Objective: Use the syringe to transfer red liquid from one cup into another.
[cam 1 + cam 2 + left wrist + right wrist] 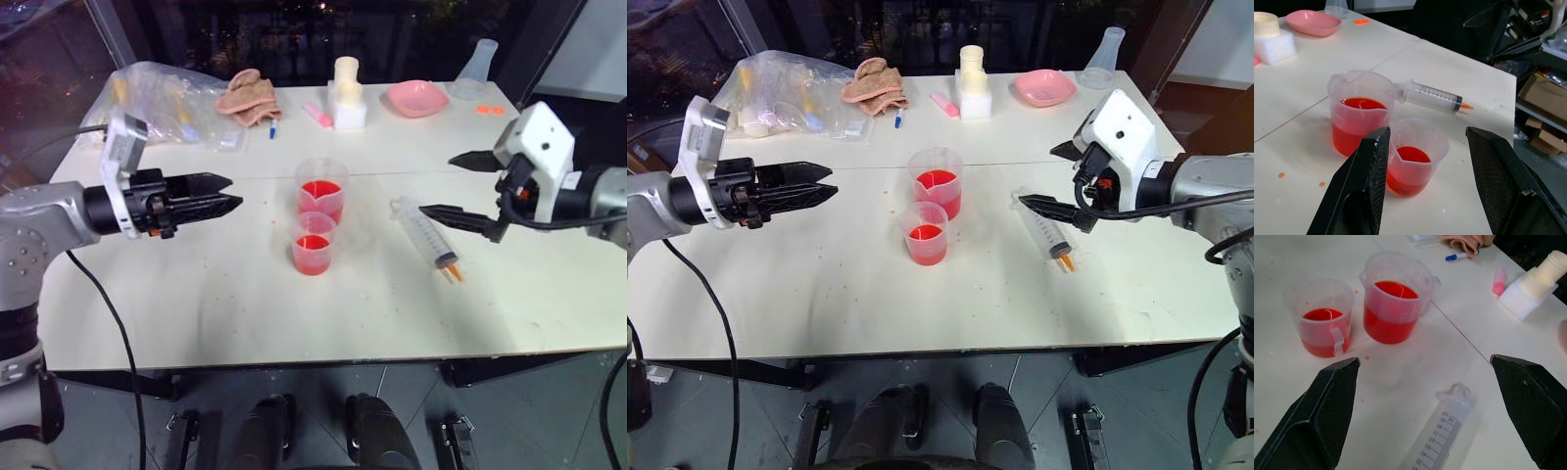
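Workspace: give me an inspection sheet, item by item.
Surface: pale table, orange specks near the cups.
Job's things: syringe lying flat, untouched; larger cup and smaller cup both hold red liquid.
Clutter: plastic bag, cloth, pink dish, white bottle, clear flask.
Grippers: left gripper open, empty; right gripper open above the syringe.
Cables: black cable hangs off the left arm.
Surroundings: dark windows behind.

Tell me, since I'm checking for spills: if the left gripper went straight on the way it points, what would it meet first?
Probably the smaller cup, which sits between the left gripper's open fingers in its wrist view, with the larger cup beside it. Height is unclear; it might pass above.
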